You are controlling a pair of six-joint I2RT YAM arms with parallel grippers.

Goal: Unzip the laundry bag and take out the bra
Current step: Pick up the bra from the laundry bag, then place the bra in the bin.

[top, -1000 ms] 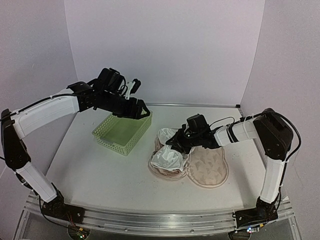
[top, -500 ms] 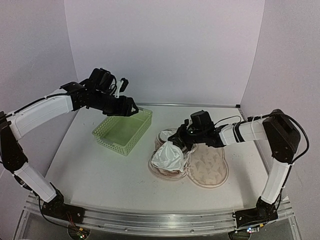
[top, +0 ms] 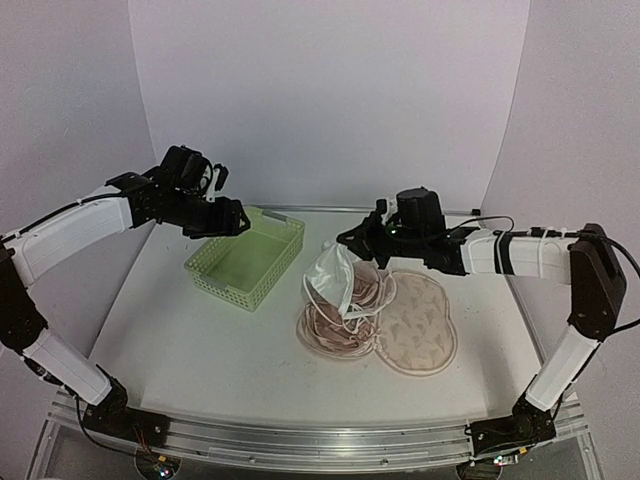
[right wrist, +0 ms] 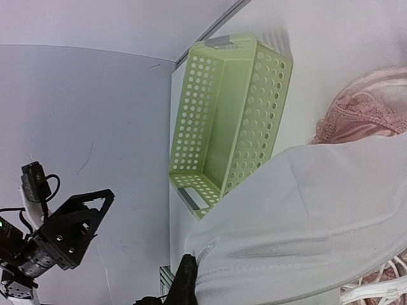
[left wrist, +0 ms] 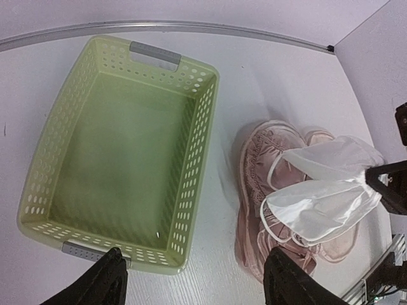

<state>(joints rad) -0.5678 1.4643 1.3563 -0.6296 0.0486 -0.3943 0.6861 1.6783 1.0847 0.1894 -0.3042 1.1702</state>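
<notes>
While the left claw [top: 235, 222] hangs over the far left corner of the green basket [top: 245, 265], the right claw [top: 346, 241] pinches the white bra [top: 328, 280] and holds it up above the laundry bag [top: 415, 325]. The bag lies unzipped and spread flat on the table [top: 180, 340], just right of the basket.

From the left wrist, that claw is spread wide and holds nothing. The bra dangles over pink lace cloth [left wrist: 254, 159].

From the right wrist, one dark finger [right wrist: 186, 283] presses the bra's fabric.
</notes>
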